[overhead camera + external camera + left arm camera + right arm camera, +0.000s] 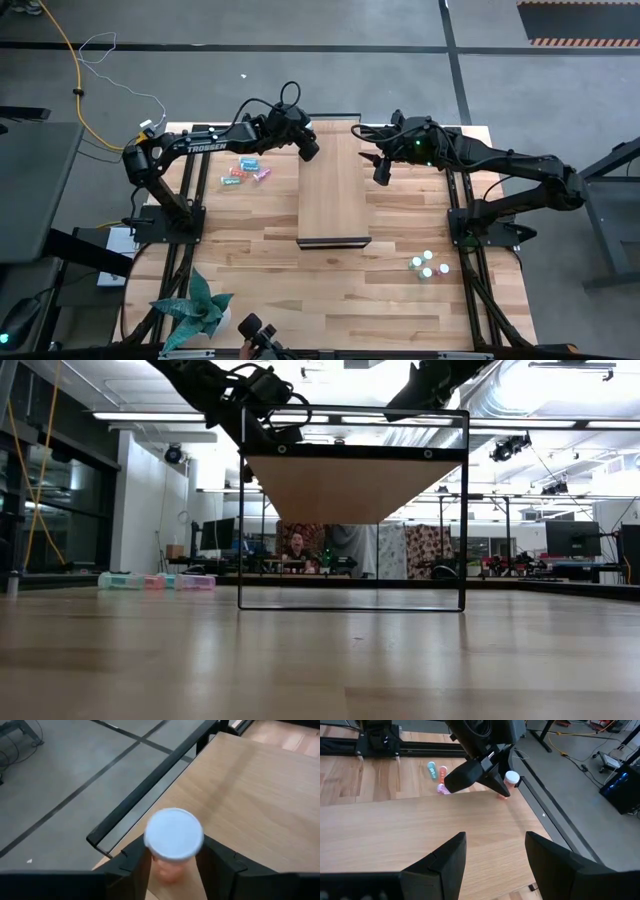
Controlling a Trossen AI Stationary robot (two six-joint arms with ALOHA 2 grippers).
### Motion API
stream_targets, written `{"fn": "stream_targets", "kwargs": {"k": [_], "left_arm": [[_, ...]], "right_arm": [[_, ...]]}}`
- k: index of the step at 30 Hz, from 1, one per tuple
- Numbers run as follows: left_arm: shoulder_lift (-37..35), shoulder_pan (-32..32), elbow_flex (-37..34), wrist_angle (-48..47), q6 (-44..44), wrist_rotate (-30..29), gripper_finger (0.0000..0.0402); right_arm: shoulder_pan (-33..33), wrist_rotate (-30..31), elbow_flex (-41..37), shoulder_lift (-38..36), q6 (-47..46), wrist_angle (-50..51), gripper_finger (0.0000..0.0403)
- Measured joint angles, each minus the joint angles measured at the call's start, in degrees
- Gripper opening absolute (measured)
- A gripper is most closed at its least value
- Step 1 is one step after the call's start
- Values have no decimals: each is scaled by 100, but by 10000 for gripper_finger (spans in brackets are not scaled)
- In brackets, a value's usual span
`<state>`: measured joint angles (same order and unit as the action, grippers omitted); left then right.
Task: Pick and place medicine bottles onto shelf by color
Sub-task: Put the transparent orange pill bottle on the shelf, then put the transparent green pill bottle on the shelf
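The pink bottle [172, 855] stands upright at the far corner of the shelf [333, 195], white cap up, between my left gripper [172, 870] fingers, which bracket its body (whether they're pressing or letting go I can't tell). It looks light, rigid, slick and tippy, so I'd hold it low on the body, under the cap. My right gripper [495, 855] hovers open over the shelf's far end.

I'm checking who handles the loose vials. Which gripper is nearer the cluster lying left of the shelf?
Left. The left gripper is by the shelf's far corner, near the cluster; the right gripper is beyond the shelf.
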<state>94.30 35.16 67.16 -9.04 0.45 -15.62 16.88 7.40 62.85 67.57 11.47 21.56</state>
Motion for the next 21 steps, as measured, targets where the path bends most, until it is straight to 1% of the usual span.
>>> {"fn": "stream_targets", "kwargs": {"k": [12, 16, 21], "left_arm": [[-103, -20, 0, -11, -22, 5, 199], [-325, -41, 0, -17, 20, 24, 214], [-692, -39, 1, -17, 22, 24, 222]], "right_arm": [[0, 0, 0, 0, -7, -50, 195], [0, 0, 0, 0, -7, -50, 195], [0, 0, 0, 0, -7, -51, 195]]}}
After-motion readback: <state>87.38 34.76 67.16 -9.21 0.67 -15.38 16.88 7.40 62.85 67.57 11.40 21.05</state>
